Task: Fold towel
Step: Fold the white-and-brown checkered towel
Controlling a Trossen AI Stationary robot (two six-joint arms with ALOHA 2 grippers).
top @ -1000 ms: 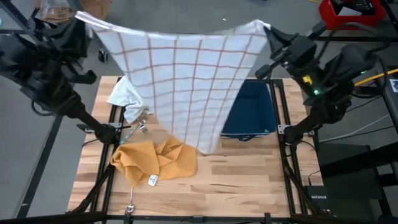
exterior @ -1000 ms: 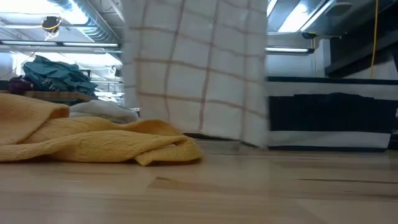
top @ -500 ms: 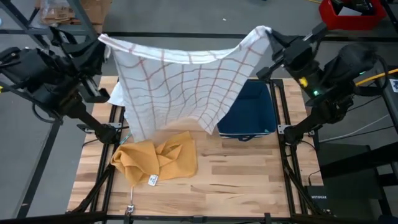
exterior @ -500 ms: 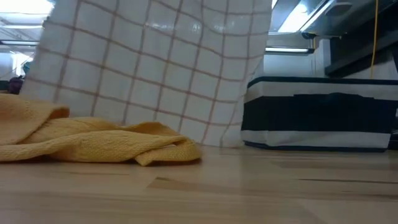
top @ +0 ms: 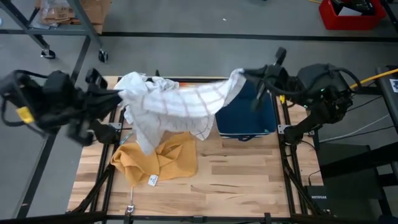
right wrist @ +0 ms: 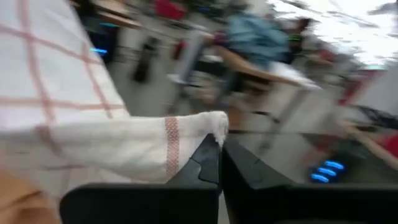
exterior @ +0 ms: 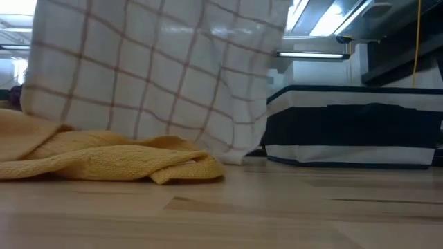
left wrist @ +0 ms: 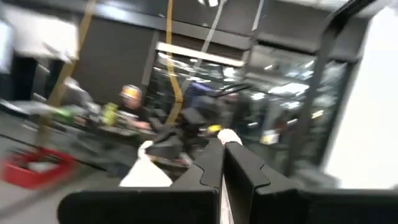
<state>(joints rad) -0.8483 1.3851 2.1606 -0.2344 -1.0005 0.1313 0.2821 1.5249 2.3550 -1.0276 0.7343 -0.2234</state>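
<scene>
A robotics lab or workshop hall. A butcher-block worktop [top: 236, 180] sits in a black metal frame [top: 281, 106] on a bare grey concrete floor [top: 186, 56]. Ceiling strip lights [exterior: 315, 54] and exposed ducting show overhead, a red crate [top: 348, 14] stands on the floor, and cluttered benches fill the room behind.

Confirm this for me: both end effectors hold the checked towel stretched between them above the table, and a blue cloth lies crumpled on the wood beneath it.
One detail is wrong: the crumpled cloth under the checked towel is yellow, not blue, as the high view shows. The blue thing is a bin beside it. The rest stands: the left end effector and right end effector each grip a corner of the towel above the table.
</scene>
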